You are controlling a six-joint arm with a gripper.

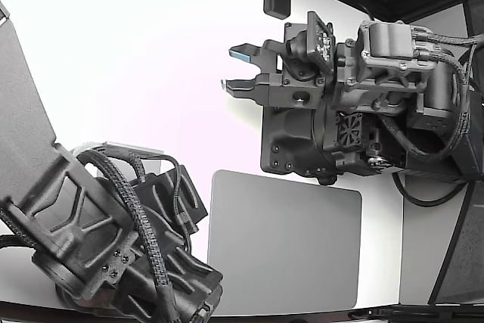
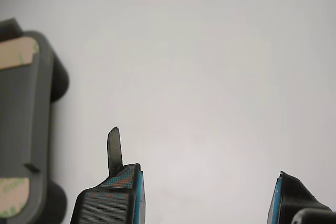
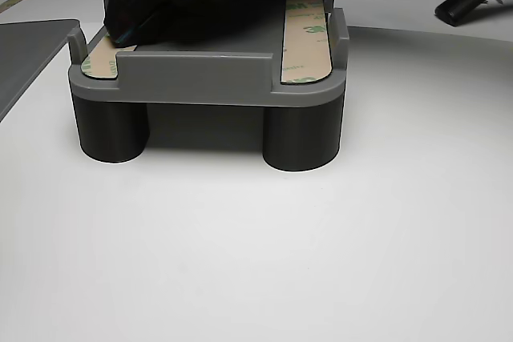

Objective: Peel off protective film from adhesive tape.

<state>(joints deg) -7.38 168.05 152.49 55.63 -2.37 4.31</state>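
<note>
Tool (image 2: pixel 207 195) spread open; taped fixture (image 2: pixel 26 124) off beside, apart.

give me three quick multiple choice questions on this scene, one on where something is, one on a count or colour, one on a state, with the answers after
1. In the other view, where does the grey fixture stand?
A. on the white table
B. on the grey mat
C. in the gripper

2. How many tape strips with backing film show on the fixture in the other view?
A. one
B. two
C. four

3. In the wrist view, how is the gripper?
A. shut on the fixture
B. shut on a strip of film
C. open, with nothing between its fingers

Answers:
1. A: its round legs rest on the white table, with the grey mat off to the side.
2. B: one strip lies along the other view's right side, and the end of a second strip shows at its left.
3. C: the two fingertips stand wide apart with only bare table between them.
</note>
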